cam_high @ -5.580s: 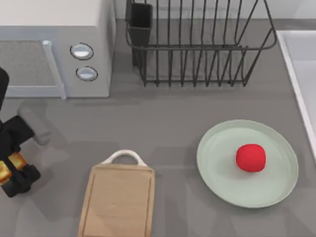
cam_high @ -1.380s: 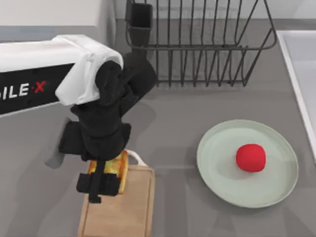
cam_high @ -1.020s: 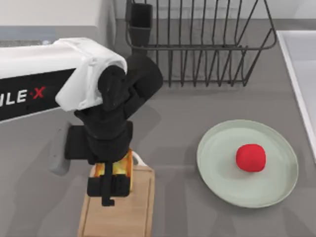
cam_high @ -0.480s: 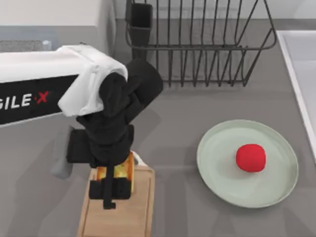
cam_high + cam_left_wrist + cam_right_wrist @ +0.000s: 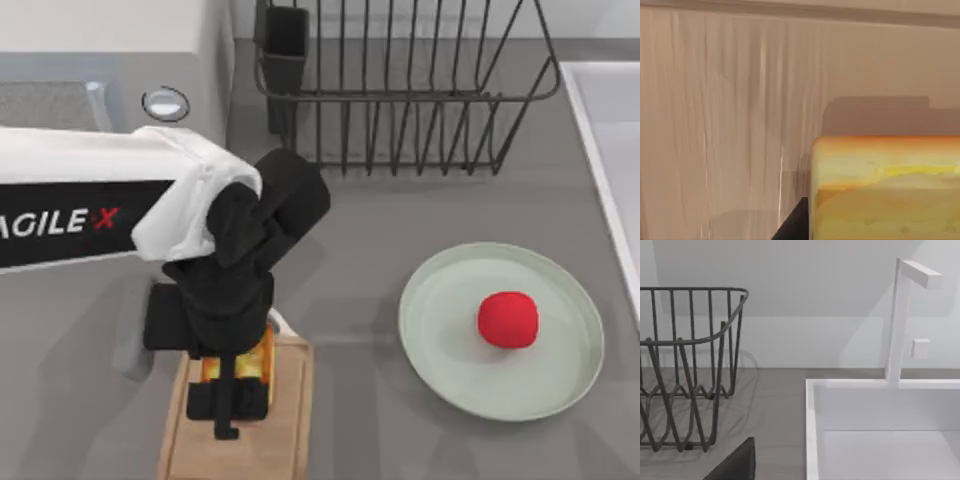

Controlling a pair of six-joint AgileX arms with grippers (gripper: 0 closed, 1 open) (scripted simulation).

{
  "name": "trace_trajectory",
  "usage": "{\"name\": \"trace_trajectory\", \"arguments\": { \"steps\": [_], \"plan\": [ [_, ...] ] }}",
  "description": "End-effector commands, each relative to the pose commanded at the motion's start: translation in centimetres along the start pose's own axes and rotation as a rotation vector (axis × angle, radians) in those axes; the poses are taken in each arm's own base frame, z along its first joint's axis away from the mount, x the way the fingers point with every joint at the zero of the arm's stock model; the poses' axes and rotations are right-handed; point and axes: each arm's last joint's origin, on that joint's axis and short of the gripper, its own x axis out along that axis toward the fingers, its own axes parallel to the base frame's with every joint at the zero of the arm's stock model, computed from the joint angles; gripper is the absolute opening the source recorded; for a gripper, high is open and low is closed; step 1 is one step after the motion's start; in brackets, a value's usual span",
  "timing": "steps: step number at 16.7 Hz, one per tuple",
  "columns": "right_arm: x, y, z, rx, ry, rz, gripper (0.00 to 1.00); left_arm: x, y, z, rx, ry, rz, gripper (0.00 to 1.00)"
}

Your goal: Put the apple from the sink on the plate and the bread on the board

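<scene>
Grey countertop carries the board. Left gripper hovers directly above it, fingers clamped on the bread. Apple rests on the plate.

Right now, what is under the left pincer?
The left pincer holds the bread above the board. The pincer covers whether the bread touches the wood.

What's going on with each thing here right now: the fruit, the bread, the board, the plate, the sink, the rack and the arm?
apple: resting on the plate.
plate: flat on the table, holding the apple.
bread: gripped, over the board.
board: flat under the arm.
left gripper: shut on the bread.
sink: nothing in the part seen.
dish rack: upright, unloaded.
</scene>
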Motion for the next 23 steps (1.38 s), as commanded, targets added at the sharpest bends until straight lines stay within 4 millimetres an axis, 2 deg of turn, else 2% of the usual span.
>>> {"name": "trace_trajectory", "arguments": {
  "steps": [5, 18, 23],
  "plan": [
    [0.00, 0.00, 0.00, 0.000, 0.000, 0.000, 1.00, 0.34, 0.05, 0.03, 0.000, -0.004, 0.004, 0.00],
    [0.00, 0.00, 0.00, 0.000, 0.000, 0.000, 1.00, 0.34, 0.05, 0.03, 0.000, -0.004, 0.004, 0.98],
    [0.00, 0.00, 0.00, 0.000, 0.000, 0.000, 1.00, 0.34, 0.05, 0.03, 0.000, -0.004, 0.004, 1.00]
  ]
}}
